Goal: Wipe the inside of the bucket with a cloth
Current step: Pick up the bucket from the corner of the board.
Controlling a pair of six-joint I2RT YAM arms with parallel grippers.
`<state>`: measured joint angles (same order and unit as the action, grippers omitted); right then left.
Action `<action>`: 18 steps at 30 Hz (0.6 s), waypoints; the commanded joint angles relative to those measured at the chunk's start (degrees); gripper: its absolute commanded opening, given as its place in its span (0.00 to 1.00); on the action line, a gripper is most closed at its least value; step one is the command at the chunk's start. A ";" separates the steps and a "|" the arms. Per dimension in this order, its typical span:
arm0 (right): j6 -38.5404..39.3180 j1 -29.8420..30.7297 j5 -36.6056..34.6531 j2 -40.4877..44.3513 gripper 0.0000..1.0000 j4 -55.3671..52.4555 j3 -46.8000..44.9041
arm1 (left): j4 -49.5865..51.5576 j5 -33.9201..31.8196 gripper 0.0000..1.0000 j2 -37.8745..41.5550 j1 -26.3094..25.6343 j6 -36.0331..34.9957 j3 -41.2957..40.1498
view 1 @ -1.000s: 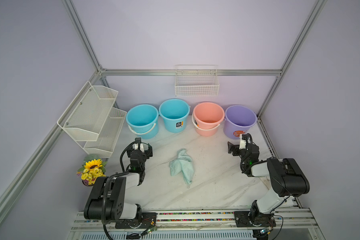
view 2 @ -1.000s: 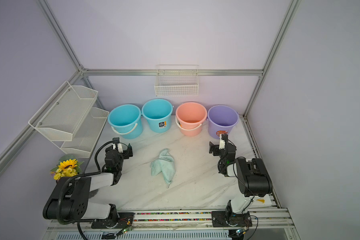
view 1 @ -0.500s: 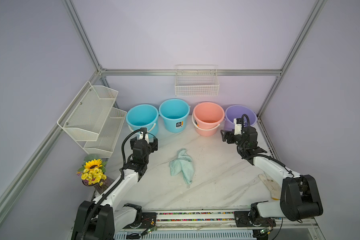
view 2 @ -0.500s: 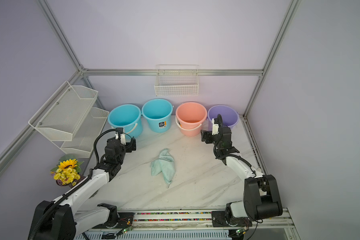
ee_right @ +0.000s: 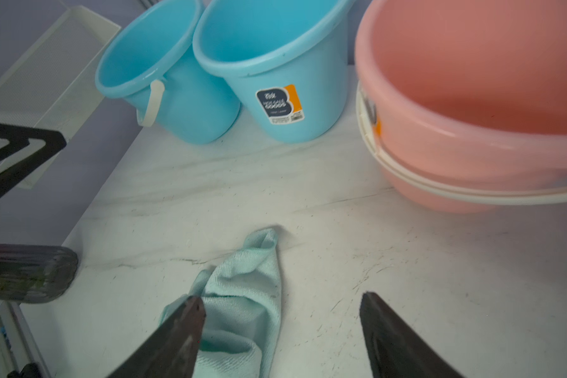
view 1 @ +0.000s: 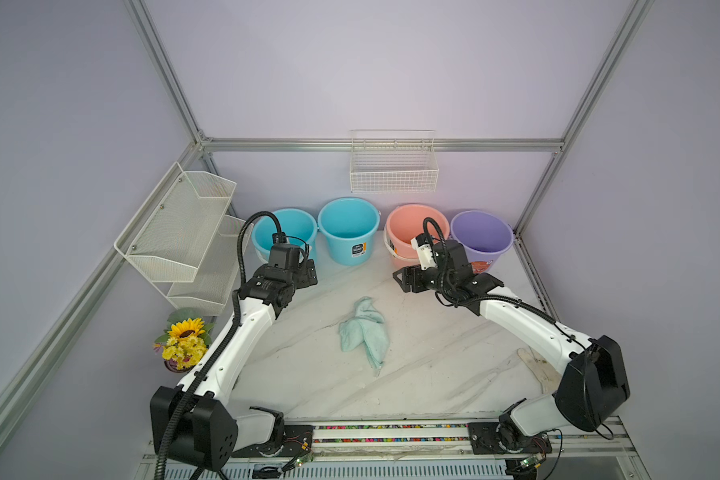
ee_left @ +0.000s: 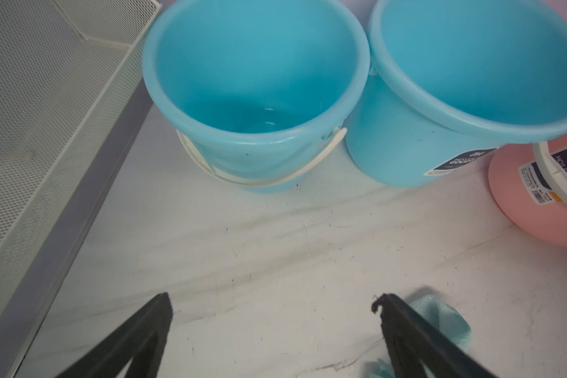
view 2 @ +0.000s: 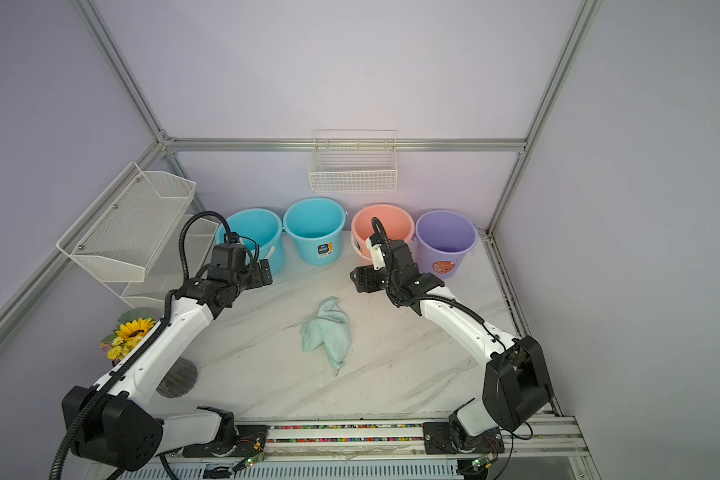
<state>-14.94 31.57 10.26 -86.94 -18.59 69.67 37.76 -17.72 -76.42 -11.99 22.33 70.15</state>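
Note:
The pale mint-green cloth (view 1: 364, 328) (view 2: 327, 328) lies crumpled on the marble table (view 1: 433, 357) in the middle. Four buckets stand in a row at the back: a blue one (view 1: 296, 216), a second blue one (view 1: 348, 226), a pink one (view 1: 408, 220) and a purple one (view 1: 481, 232). My left gripper (view 1: 310, 272) (ee_left: 272, 304) is open above the table in front of the leftmost blue bucket (ee_left: 252, 65). My right gripper (view 1: 400, 280) (ee_right: 282, 304) is open, hovering over the cloth's far tip (ee_right: 243, 294), in front of the pink bucket (ee_right: 472, 81). Neither holds anything.
A white mesh shelf (view 1: 175, 232) juts in at the left. A wire basket (view 1: 393, 166) hangs on the back wall above the buckets. A sunflower pot (view 1: 184, 340) stands at the front left. A white glove (view 1: 537, 365) lies by the right arm.
Both arms have unfolded from near the front and reached toward the bucket row. The right gripper swung inward over the cloth's far end, and its jaws narrowed a little.

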 commanded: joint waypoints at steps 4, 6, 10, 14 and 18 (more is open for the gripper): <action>-2.37 4.60 -0.33 -2.22 0.79 -4.04 2.18 | 13.58 1.98 0.97 -7.04 3.79 15.22 13.57; -2.46 5.36 -0.58 -2.66 0.79 -4.05 2.89 | 14.26 4.06 0.95 -8.63 6.05 22.31 16.18; -2.30 6.13 -1.39 -3.21 0.79 -4.46 3.97 | 14.60 8.25 0.82 -11.62 9.83 36.25 19.73; -2.22 6.69 -3.35 -3.81 0.79 -7.44 5.93 | 15.21 8.31 0.71 -15.25 11.73 44.58 23.82; -1.78 7.36 -4.31 -3.50 0.80 -7.68 6.27 | 15.11 8.80 0.68 -19.19 12.89 51.41 26.35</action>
<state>-16.47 38.17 7.77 -90.28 -24.27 74.74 52.10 -9.69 -94.08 0.10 63.81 93.76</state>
